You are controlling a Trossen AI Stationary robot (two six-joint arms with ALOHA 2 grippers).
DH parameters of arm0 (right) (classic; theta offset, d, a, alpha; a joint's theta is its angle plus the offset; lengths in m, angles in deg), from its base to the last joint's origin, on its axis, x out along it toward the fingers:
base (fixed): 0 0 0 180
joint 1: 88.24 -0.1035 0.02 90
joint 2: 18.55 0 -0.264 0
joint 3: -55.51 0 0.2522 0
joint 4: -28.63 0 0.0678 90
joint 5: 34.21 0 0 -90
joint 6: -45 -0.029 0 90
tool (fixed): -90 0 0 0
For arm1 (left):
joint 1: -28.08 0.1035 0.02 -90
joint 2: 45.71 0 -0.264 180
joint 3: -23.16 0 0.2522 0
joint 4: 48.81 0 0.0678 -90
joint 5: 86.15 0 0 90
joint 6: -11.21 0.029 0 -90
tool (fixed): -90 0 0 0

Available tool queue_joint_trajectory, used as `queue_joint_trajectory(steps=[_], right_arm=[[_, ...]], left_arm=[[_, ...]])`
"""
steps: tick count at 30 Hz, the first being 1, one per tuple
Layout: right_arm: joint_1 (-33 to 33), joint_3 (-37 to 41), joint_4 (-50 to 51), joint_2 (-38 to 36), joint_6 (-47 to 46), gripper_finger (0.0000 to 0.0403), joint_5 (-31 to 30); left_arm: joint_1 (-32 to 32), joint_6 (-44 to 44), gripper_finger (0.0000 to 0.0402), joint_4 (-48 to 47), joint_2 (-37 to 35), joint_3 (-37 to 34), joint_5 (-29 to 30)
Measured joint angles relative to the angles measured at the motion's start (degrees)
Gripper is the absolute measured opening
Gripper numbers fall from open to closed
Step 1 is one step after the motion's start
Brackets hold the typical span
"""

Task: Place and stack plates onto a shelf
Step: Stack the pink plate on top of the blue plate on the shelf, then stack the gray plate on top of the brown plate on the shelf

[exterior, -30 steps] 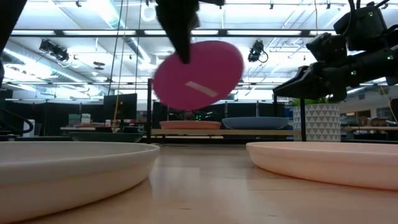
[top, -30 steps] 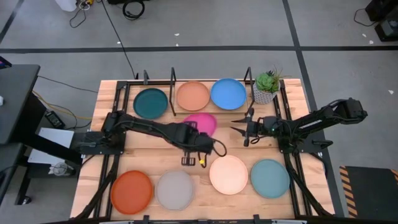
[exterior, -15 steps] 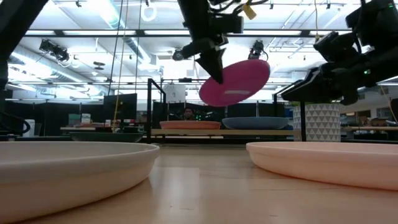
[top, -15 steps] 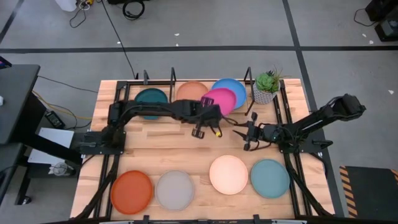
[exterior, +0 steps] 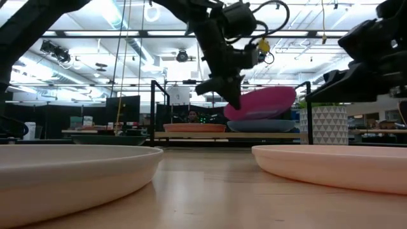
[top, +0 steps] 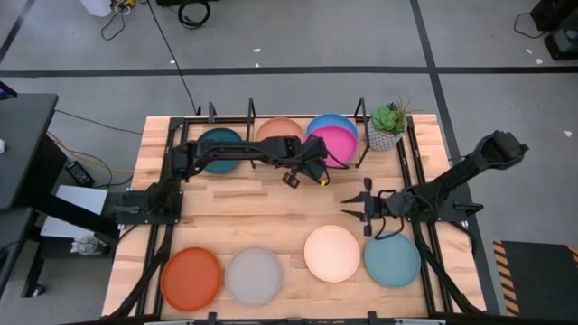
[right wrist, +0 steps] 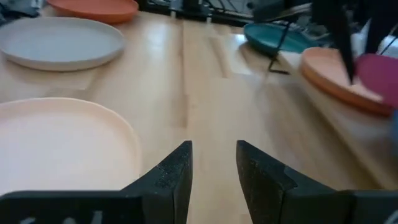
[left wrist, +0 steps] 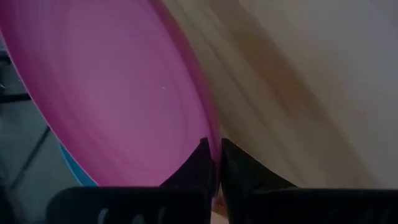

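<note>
Matte magenta plate [top: 333,144], wooden table [top: 244,212]

held plate [top: 332,144] above shelf [top: 360,116] plate [top: 327,122]

Right claw [right wrist: 212,163] hangs low over the wood tabletop [right wrist: 217,93], dark fingers [right wrist: 174,171] parted w/ bare wood in the gap, nothing between them. Cream plate [right wrist: 62,146] lies just beside it. Grey plate [right wrist: 59,40] & orange plate [right wrist: 93,7] sit farther off. Across the tabletop: dark teal plate [right wrist: 280,37], peach-tan plate [right wrist: 333,78], magenta plate [right wrist: 379,74] partly over it, behind a blurred dark arm [right wrist: 339,31].
</note>
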Motion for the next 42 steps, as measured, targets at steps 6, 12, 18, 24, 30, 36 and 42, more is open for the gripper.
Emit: queue_joint_trajectory(steps=[6,12,18,24,30,36,42], right_arm=[[-3.70,0.00,0.42,0.02,-6.03,0.0130,-0.21],[-8.04,0.00,0.77,0.02,-10.48,0.0130,-2.98],[-13.01,0.00,1.67,0.12,-13.13,0.0130,-8.79],[-15.58,0.02,2.11,0.35,-12.14,0.0130,-14.74],[-15.49,0.02,1.96,0.35,-7.91,0.0130,-17.43],[-15.16,0.02,-0.83,0.35,-0.01,0.0130,-20.92],[-12.16,0.02,-1.82,0.35,7.81,0.0130,-24.40]], left_arm=[[1.51,7.08,0.0020,0.94,0.48,0.02,1.63],[3.64,11.17,0.0021,3.63,1.00,0.02,1.88],[4.61,9.02,0.0052,5.83,1.02,0.04,1.97],[4.88,3.87,0.0120,5.68,1.02,0.04,1.99],[4.68,-2.15,0.0143,6.21,1.00,0.04,3.95],[3.55,-14.90,0.0142,4.43,0.88,0.09,5.49],[-0.99,-28.55,0.0142,-4.63,0.43,0.18,5.34]])
